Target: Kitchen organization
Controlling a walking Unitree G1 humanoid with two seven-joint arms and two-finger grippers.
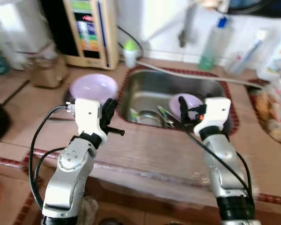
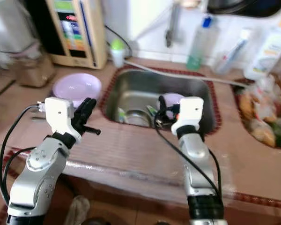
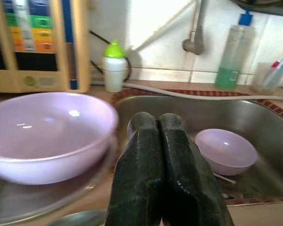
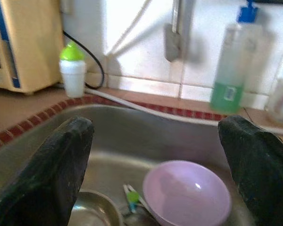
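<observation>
The right gripper stood wide open and empty over the sink, the small lilac bowl lying just ahead and below, between its jaws. The left gripper, shut on nothing, was farther off, beside the large lilac bowl.

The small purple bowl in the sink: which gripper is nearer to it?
Right. The right gripper hangs open just before the small purple bowl; the left gripper, shut, is beside the sink.

Surface: brown tiled countertop with an inset steel sink.
Left of sink: large lilac bowl on a plate.
Back edge: beige appliance, green-capped bottle, clear soap bottle.
In sink: small lilac bowl.
</observation>
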